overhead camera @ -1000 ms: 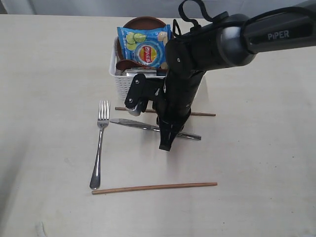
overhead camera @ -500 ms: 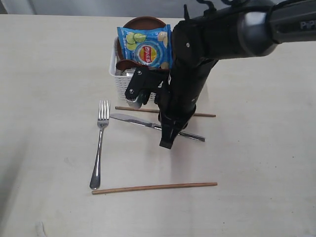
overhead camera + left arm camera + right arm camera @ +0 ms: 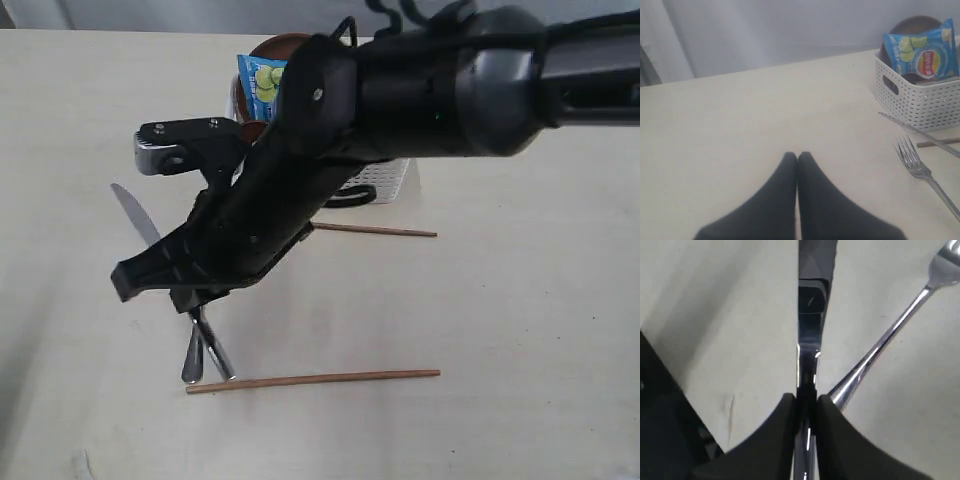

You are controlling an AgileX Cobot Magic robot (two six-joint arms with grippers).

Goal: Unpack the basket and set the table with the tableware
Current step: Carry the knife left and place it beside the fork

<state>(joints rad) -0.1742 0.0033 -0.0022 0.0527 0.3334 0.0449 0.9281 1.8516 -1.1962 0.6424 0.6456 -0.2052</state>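
Steel fork (image 3: pixel 880 345) right nr knife (image 3: pixel 807 365)

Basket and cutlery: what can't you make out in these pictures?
Basket contents: exterior view, right arm covers most; left wrist view, chip bag and wall hide most.
Fork: exterior view, only handle end shows under arm.
Far chopstick: exterior view, left end behind arm.

Right arm (image 3: pixel 430 90) is chunky glossy black with a grey band near one joint and black cables (image 3: pixel 440 14) on top. The wrist bracket (image 3: pixel 190 135) has two tiny screws (image 3: pixel 160 127), I think. Left fingers (image 3: pixel 775 200) are plain matte-black wedges.
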